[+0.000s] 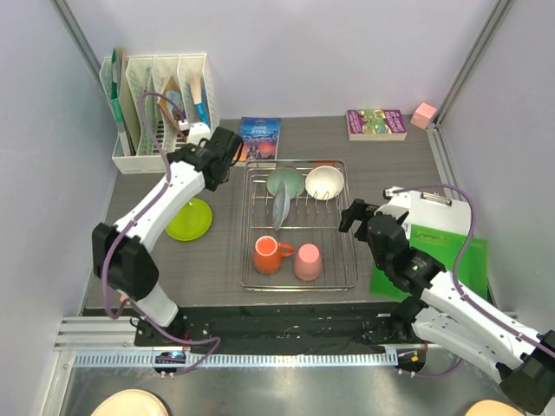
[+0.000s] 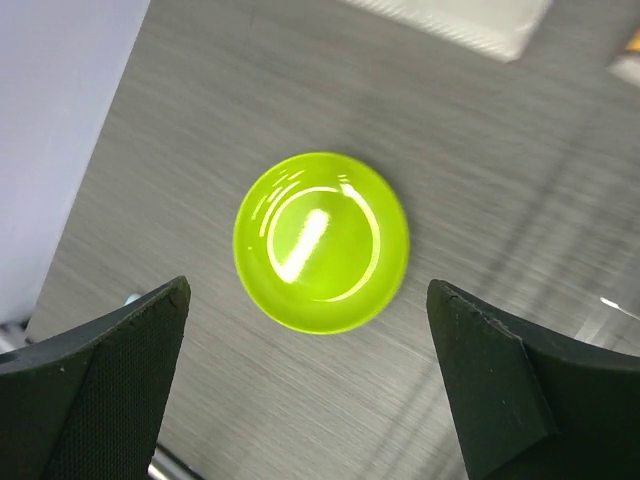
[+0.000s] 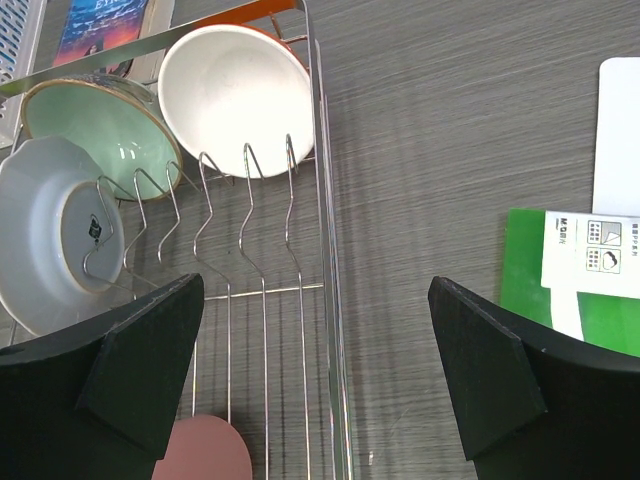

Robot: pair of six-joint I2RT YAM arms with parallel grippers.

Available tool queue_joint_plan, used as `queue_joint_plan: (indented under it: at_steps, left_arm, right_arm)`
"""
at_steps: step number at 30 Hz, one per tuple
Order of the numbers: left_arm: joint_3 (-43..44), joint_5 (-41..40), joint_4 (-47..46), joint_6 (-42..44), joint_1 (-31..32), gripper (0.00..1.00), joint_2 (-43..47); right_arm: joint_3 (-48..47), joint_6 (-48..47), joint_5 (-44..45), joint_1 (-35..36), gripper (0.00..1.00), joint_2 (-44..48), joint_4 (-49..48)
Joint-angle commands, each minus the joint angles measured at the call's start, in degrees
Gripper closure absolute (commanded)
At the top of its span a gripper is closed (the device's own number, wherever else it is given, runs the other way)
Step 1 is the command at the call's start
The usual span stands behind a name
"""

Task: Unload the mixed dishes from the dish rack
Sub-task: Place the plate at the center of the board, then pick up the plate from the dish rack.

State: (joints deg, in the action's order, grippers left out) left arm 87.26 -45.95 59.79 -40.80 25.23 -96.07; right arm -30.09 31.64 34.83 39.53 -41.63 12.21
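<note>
The silver wire dish rack [image 1: 351, 227] sits mid-table. Leaning in its tines are a pale green bowl [image 1: 284, 182], a cream-white bowl [image 1: 324, 182] and a greyish plate [image 1: 281, 208]. An orange mug [image 1: 269, 254] and a pink cup [image 1: 306, 261] stand at its front. The lime-green plate [image 1: 189, 219] lies flat on the table left of the rack. My left gripper [image 2: 308, 287] hangs open and empty well above that plate [image 2: 320, 240]. My right gripper [image 3: 316, 283] is open over the rack's right rim [image 3: 325, 250], near the cream-white bowl [image 3: 235, 90].
A white file organizer [image 1: 156, 108] stands at the back left, with a blue book [image 1: 260, 137] beside it. A purple book [image 1: 375, 123] and a pink block [image 1: 424, 113] lie at the back right. A green mat with papers [image 1: 438, 247] lies right of the rack.
</note>
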Motion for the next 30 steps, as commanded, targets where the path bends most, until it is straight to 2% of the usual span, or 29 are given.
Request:
queue_joint_plan:
  at_steps: [1,3,5,7,12,16,25,28,30]
  left_arm:
    - [2.12,-1.28,-6.31,1.58,6.92,0.00,7.02]
    - [-0.32,3.48,-11.51,4.13,10.43,0.00,10.80]
    - [-2.00,11.81,-17.57,5.81,12.11,0.00,13.09]
    - [-3.15,14.30,-20.31,6.60,14.92,0.00,13.37]
    - [2.73,10.28,-15.86,8.01,20.46,0.00,5.13]
    - [3.35,6.23,-17.34,9.33,25.99,0.00,1.95]
    - [3.62,8.77,-18.83,7.31,26.71,0.00,-3.86]
    - [3.18,8.86,-18.92,6.96,26.71,0.07,-5.00]
    - [2.91,8.87,-18.92,6.70,26.71,0.18,-5.97]
  right_arm:
    - [-1.20,0.00,0.50,0.02,0.00,-0.30,-2.27]
    - [-1.55,-0.09,0.76,0.02,0.00,-0.38,-2.36]
    - [-1.73,-0.17,0.85,0.02,0.00,-0.47,-2.36]
    - [-2.26,-0.26,0.94,-0.07,0.00,-0.47,-1.93]
    - [-2.26,-0.09,1.12,0.02,0.00,-0.39,-1.40]
    - [-1.99,0.27,1.29,-0.06,0.00,-0.30,-1.13]
    - [-1.99,-0.26,1.73,-0.07,0.00,-0.03,-0.52]
    - [-1.91,-0.44,1.91,0.02,0.00,-0.03,-0.43]
    - [-1.91,-0.52,2.08,0.02,0.00,-0.30,-0.43]
